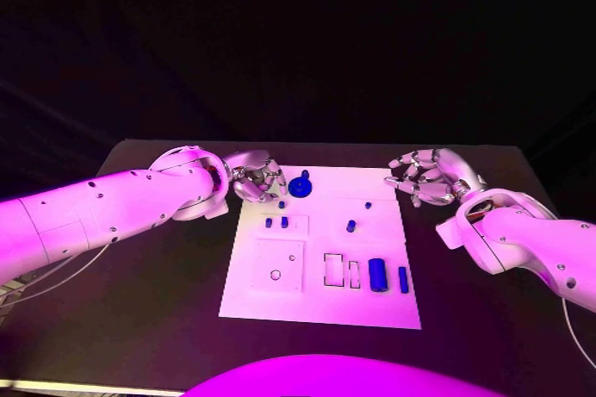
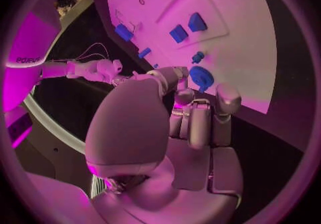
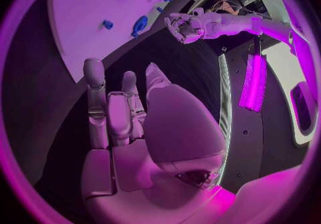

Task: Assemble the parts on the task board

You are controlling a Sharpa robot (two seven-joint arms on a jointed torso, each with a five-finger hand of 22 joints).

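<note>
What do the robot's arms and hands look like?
Both arms have smooth, rounded white shells dotted with small dark screws. The left hand and right hand are silver metal with jointed fingers and rounded fingertips. Thin cables hang beneath each arm.

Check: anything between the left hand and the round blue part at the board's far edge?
Nothing visible. The left hand hovers beside the round blue part, fingers near it; contact unclear.
</note>
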